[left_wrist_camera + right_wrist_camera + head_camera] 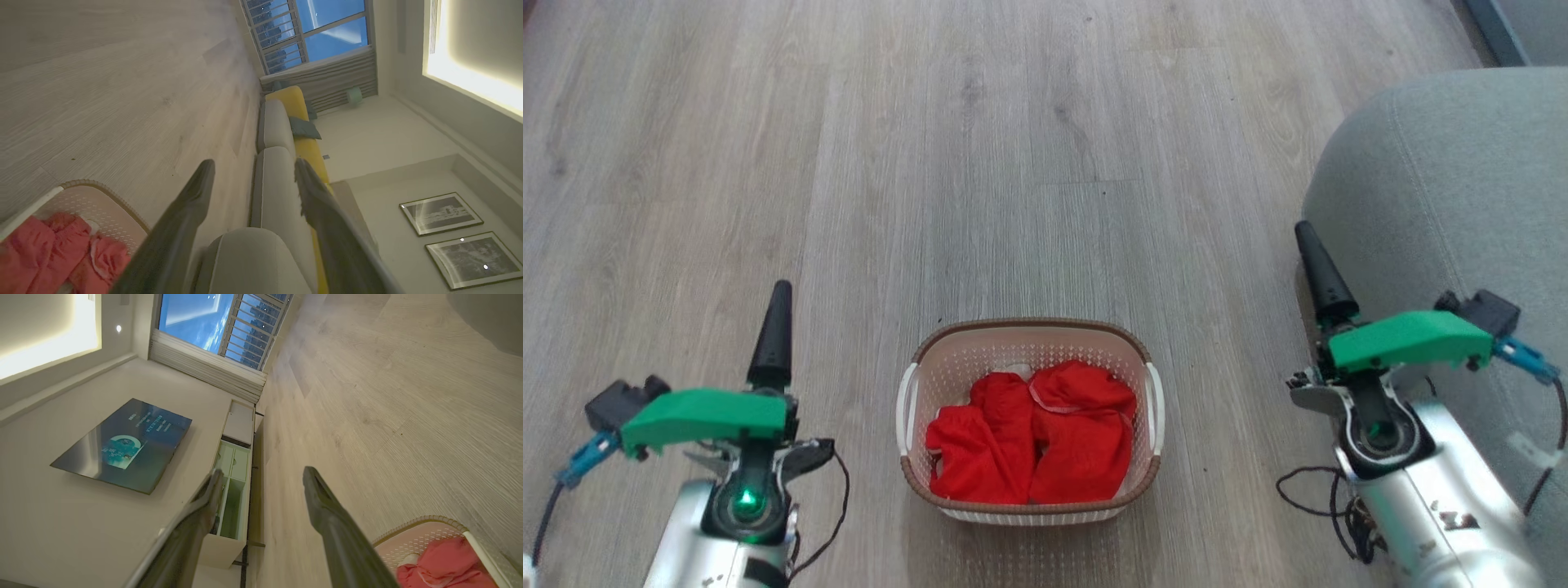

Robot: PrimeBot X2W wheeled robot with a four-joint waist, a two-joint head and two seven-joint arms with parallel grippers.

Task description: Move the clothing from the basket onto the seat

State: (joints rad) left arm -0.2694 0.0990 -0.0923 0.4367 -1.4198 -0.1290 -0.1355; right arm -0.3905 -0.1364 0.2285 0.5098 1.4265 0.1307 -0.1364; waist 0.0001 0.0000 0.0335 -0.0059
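Clothing (1033,433) lies in basket (1029,324), lower centre. Left gripper (254,163) and right gripper (262,472) both spread wide, holding nothing. Seat (1445,180) at right edge.

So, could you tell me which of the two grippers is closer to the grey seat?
The right gripper: it rises right beside the rounded edge of the seat, whereas the left gripper is on the other side of the basket.

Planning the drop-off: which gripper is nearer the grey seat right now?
Right. The right gripper hangs just beside the seat; the left gripper is on the far side of the basket from it.
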